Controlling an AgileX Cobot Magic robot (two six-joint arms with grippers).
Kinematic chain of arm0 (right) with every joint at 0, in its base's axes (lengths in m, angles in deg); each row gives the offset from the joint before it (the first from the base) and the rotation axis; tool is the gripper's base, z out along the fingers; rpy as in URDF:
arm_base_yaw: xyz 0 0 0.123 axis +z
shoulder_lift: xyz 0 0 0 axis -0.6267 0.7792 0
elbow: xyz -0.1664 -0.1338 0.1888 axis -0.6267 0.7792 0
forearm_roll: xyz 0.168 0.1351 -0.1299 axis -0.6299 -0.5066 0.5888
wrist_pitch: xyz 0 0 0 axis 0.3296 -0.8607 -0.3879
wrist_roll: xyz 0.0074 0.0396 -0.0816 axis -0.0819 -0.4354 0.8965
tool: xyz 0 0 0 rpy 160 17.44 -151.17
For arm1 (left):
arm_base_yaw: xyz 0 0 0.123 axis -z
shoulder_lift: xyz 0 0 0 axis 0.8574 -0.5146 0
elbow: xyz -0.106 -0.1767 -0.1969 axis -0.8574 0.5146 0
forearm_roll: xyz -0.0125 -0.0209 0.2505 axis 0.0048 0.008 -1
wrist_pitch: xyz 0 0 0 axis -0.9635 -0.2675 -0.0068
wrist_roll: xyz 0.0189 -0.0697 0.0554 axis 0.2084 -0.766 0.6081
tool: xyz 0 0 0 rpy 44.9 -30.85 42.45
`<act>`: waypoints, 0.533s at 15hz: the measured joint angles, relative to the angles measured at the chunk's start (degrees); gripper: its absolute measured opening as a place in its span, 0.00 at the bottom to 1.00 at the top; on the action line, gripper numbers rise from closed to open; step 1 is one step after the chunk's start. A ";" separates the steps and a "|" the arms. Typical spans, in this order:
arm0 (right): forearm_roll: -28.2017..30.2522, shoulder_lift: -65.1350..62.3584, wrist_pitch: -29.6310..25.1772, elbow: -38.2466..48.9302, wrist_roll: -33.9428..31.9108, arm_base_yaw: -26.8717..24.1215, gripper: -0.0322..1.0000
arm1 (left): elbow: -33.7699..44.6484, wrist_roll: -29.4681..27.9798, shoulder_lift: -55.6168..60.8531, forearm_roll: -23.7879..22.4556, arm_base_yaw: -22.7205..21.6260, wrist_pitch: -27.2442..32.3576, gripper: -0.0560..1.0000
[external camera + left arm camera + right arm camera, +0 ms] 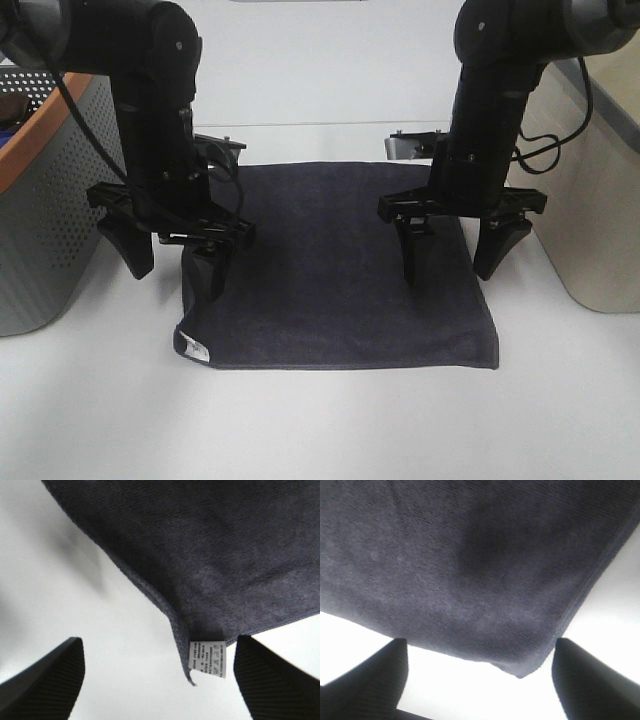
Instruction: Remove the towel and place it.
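The towel (335,265) is dark navy and lies spread flat on the white table, with its white tag (193,349) at the near left corner. My left gripper (176,283) hangs open over the towel's left edge, one finger off the cloth and one above it. My right gripper (447,280) hangs open over the right edge in the same way. In the left wrist view the tag (207,659) and the towel (225,555) corner lie between the spread fingers (45,680), nothing gripped. The right wrist view shows the towel (470,570) corner between open fingers (595,680).
A grey perforated basket (40,200) with an orange rim stands at the left, close to my left arm. A beige bin (590,200) stands at the right beside my right arm. The table is bare behind the towel.
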 joint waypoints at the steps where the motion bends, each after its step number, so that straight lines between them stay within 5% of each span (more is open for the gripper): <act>1: -0.06 -1.89 0.00 0.00 -0.06 0.00 0.76 | 0.00 0.29 1.32 0.00 0.00 0.00 0.79; 8: -0.46 -22.80 -0.11 0.00 0.63 0.00 0.76 | -0.06 1.38 16.96 -5.73 0.00 0.11 0.79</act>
